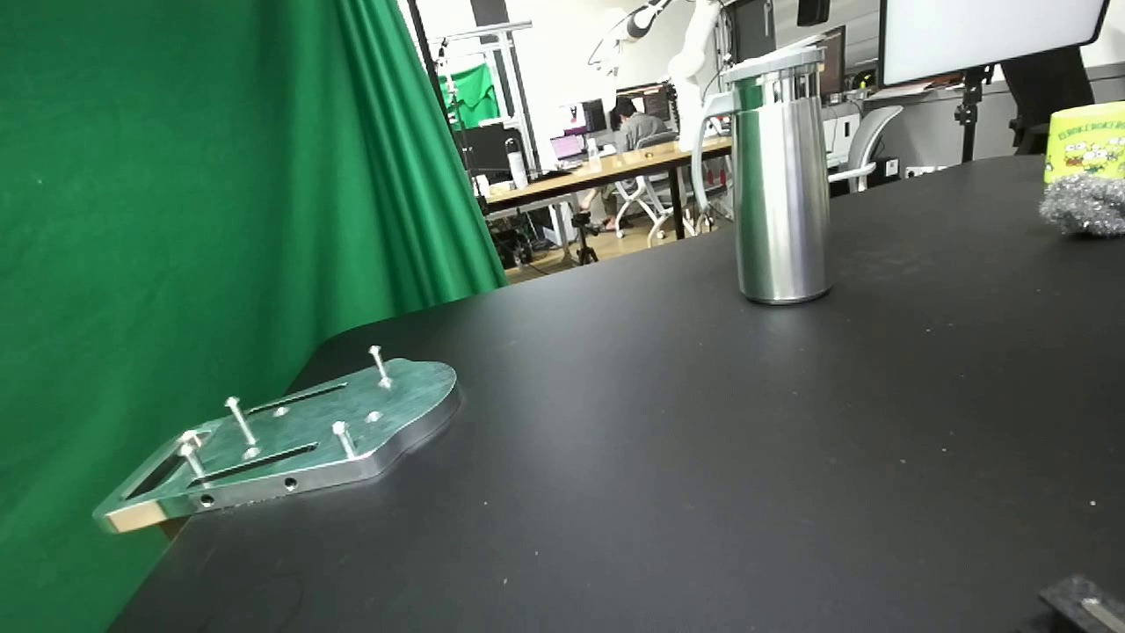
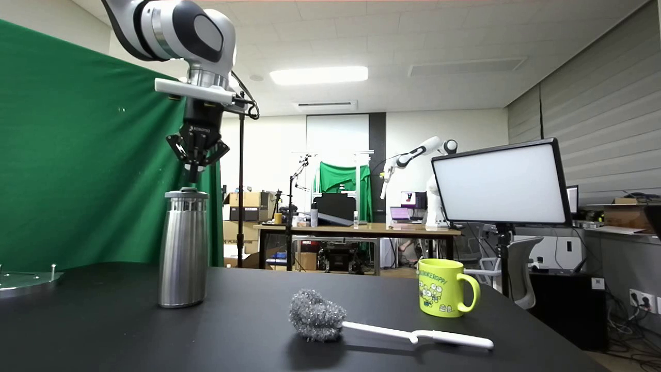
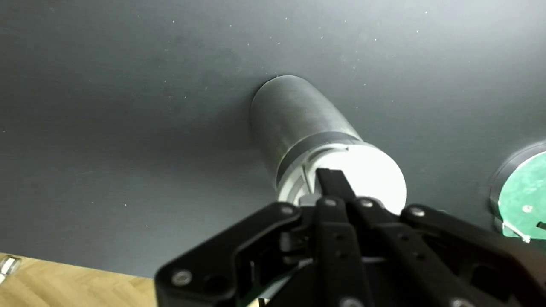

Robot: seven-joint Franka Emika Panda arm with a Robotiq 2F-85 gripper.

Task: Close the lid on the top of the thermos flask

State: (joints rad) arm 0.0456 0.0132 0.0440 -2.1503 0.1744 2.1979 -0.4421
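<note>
In the wrist view, the gripper point(image 3: 337, 183) hides part of the lid point(image 3: 377, 181) beneath it; whether they touch cannot be told. Right of the gripper, the view's edge cuts off the green pegged plate point(image 3: 522, 196). Far left of the gripper, a small silvery object point(image 3: 9, 265) shows too little to name

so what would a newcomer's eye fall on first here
Probably the shiny stainless-steel thermos flask, upright on the black table, the Robotiq gripper over its lid. Next, the green curtain behind it in an exterior view, then the lime-green cartoon mug beyond the white-handled scrubber.
</note>
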